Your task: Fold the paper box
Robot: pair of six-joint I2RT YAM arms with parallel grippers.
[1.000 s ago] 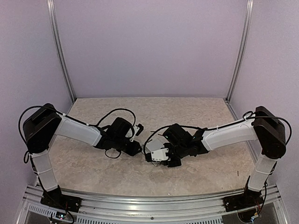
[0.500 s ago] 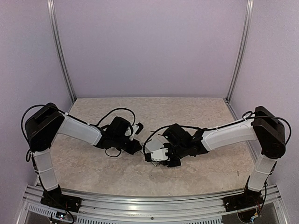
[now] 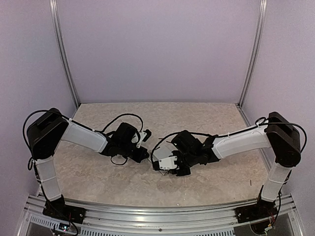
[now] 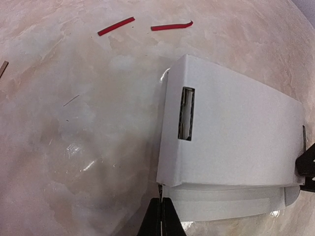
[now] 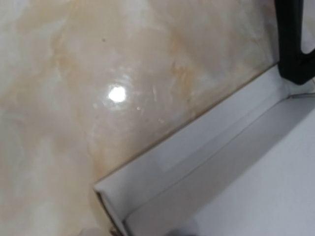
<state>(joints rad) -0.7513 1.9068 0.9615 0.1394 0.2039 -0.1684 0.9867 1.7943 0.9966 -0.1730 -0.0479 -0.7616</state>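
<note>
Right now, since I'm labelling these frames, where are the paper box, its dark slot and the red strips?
paper box (image 4: 236,137): left wrist view, on its broad top panel.
dark slot (image 4: 186,113): left wrist view, at the slot's middle.
red strips (image 4: 116,26): left wrist view, on the left strip's middle.

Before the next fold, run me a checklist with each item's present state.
1. Left gripper shut: ok.
2. Card caught between its fingers: cannot tell; they meet at the paper box corner.
3. Right gripper gripping the box: cannot tell; one finger touches its wall.
4. Dark slot empty, no tab in it: ok.
5. Red strips lying apart from the box: ok.
</note>
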